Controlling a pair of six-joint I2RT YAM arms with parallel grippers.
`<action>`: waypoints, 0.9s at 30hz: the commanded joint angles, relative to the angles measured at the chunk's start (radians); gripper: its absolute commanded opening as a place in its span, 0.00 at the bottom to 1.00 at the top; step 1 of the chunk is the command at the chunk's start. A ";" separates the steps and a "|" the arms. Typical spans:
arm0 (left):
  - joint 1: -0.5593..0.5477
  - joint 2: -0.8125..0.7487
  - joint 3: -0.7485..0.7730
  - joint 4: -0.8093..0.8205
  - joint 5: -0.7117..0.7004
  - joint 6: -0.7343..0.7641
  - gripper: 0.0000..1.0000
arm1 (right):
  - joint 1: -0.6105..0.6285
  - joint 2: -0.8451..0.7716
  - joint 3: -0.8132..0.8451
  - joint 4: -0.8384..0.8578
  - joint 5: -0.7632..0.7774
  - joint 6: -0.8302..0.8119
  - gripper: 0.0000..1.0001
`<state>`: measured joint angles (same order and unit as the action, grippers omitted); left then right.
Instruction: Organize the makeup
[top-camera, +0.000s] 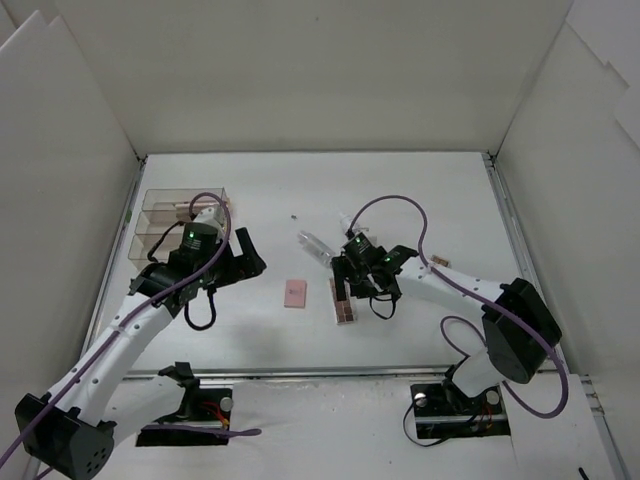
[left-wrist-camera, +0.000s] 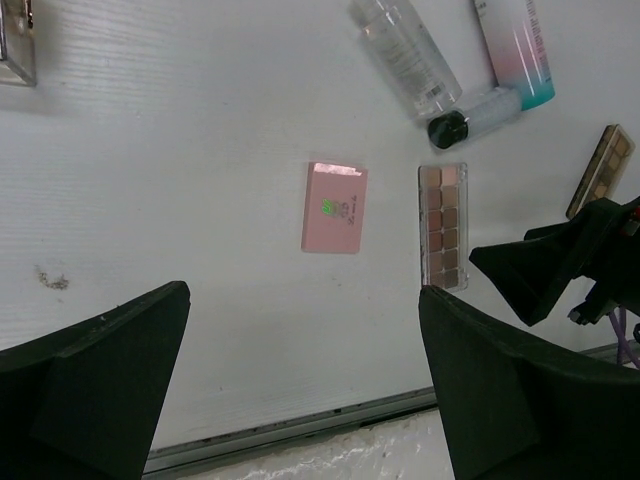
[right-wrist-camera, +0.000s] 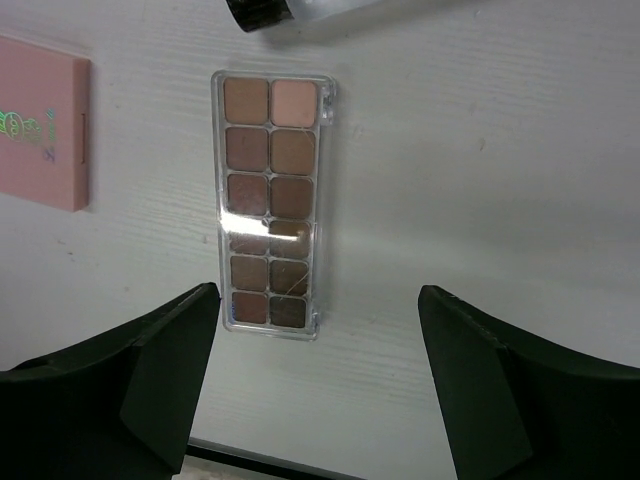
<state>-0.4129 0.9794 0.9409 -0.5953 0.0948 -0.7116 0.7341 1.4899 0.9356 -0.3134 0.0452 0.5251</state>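
The right gripper (right-wrist-camera: 315, 292) hangs with its two black fingers spread apart and empty. Between them, nearer the left-hand finger, lies the near end of the long clear-cased palette of brown eyeshadow pans (right-wrist-camera: 270, 205). It rests flat on the white table (right-wrist-camera: 480, 150), its long axis running straight ahead from the wrist, so the jaws span its narrow width. The flat pink square compact (right-wrist-camera: 40, 120) sits apart to its left. The left gripper (left-wrist-camera: 302, 292), also spread and empty, is farther off; the right arm is nearer
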 joint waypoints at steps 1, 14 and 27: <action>-0.010 0.008 -0.013 0.017 -0.009 -0.002 0.94 | 0.031 0.036 0.002 0.042 0.061 0.052 0.78; -0.010 0.042 -0.014 0.032 0.091 0.064 0.94 | 0.129 0.223 0.028 0.073 0.074 0.131 0.77; -0.010 0.019 -0.050 0.133 0.197 0.060 0.93 | 0.154 0.067 -0.047 0.069 0.137 0.090 0.07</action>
<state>-0.4191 1.0153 0.8780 -0.5549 0.2428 -0.6617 0.8787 1.6573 0.9131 -0.2214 0.1490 0.6331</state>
